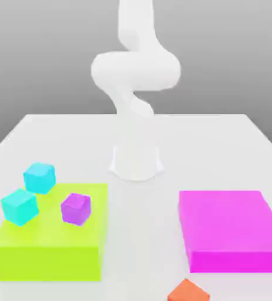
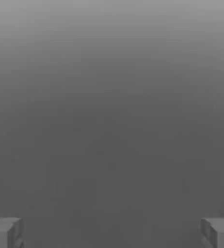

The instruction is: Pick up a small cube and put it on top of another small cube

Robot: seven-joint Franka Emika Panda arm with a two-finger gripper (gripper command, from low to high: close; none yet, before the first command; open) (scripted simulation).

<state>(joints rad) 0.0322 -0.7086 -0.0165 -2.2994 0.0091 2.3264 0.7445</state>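
Your fingers (image 2: 5,232) are hanging spread wide apart, gripping nothing, facing blank grey; the small plain orange-red cube (image 1: 188,291) is sitting on the white surface (image 1: 138,247), well away at the exterior view's bottom edge.

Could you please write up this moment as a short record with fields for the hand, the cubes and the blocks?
hand: hand open, fingers wide apart, nothing between them
target: small orange-red cube on white table, near edge
lime block: large flat lime-green block, carrying purple cube and two cyan cubes
magenta block: large flat magenta block, top bare
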